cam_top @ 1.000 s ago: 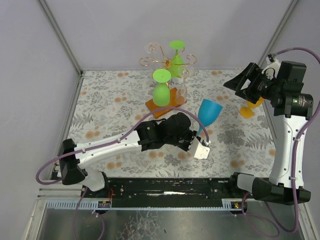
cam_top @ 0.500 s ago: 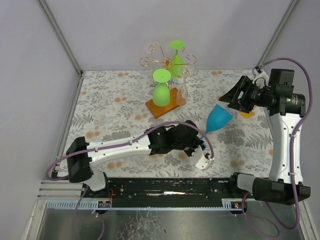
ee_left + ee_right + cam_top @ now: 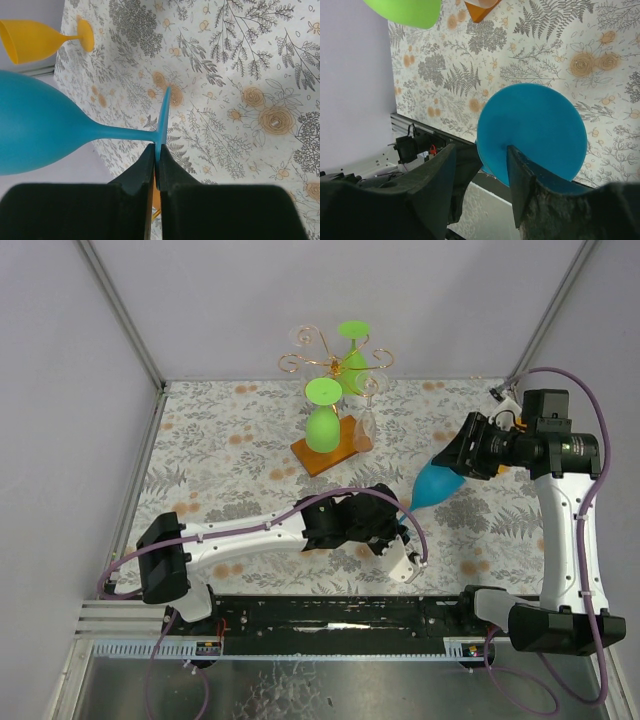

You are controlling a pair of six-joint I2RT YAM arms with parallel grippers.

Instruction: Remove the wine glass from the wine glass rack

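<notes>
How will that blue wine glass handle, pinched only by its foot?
The blue wine glass looks opaque, probably light plastic. The left fingers pinch only its thin foot edge, so the bowl may lever it loose. Laid down, the round bowl would probably roll.

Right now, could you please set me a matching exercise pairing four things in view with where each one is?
Things:
1 blue wine glass
2 green wine glass
3 wine glass rack
4 yellow wine glass

Places:
A on an orange base
B hanging upside down from the rack
C by the table edge, untouched
D foot pinched by the left gripper

Pairs: 1-D, 2-B, 3-A, 4-C.
</notes>
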